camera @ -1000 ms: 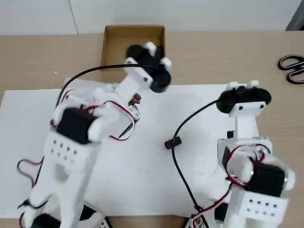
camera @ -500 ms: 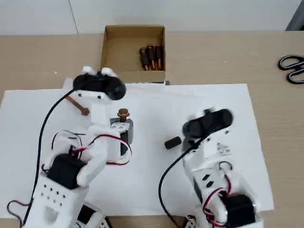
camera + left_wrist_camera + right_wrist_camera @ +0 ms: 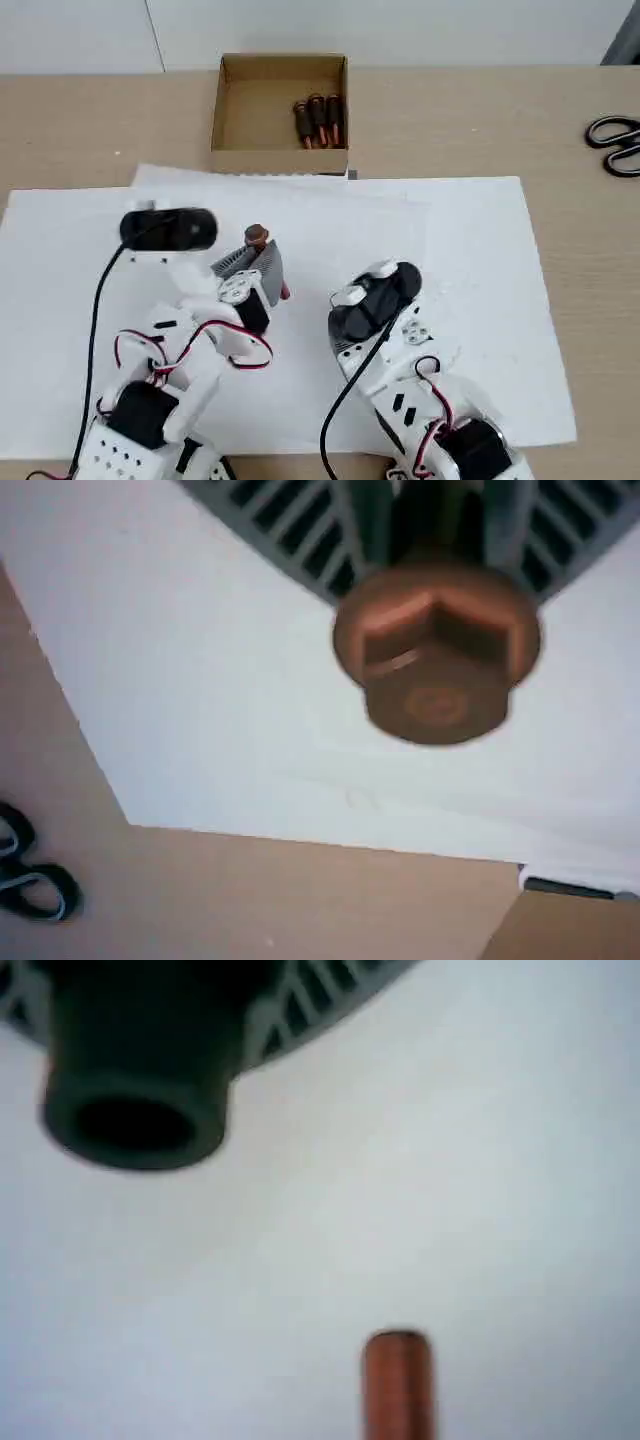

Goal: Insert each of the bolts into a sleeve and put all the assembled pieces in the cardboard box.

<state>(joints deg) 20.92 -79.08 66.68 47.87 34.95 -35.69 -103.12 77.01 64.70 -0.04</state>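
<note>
Three assembled pieces [image 3: 318, 120]: copper bolts in dark sleeves, lying side by side inside the cardboard box [image 3: 240, 110], against the wall on the scissors' side.
Cardboard box: open-topped, standing on the tabletop [image 3: 450, 110] just past the far edge of the white paper sheet [image 3: 480, 260].
Left jaws: clenched on the shank of a copper bolt [image 3: 435, 655], right behind its hexagonal head, with grey ribbed fingers [image 3: 270, 530] pressing in from both sides.
Bolt: held over the paper near the sheet's middle, and in the high view its head points toward the box.
Left arm [image 3: 165, 230]: stretched over the left half of the sheet, its wrist near the paper's centre.
Right jaws: grasping a black sleeve [image 3: 135, 1090], which sits between ribbed grey fingers [image 3: 320, 1000] with its open bore turned away from the jaws.
Sleeve: over the white sheet, near a copper shank end [image 3: 398, 1385] and clearly apart from it, so nothing is inside the bore yet.
Right arm [image 3: 375, 300]: its wrist hangs over the sheet just beside the left arm's wrist, and the two are not touching.
Paper sheet: lies flat over most of the tabletop in front of the arms.
Scissors [image 3: 615, 145]: black-handled, on bare tabletop at the far right, well apart from the box and both arms.
</note>
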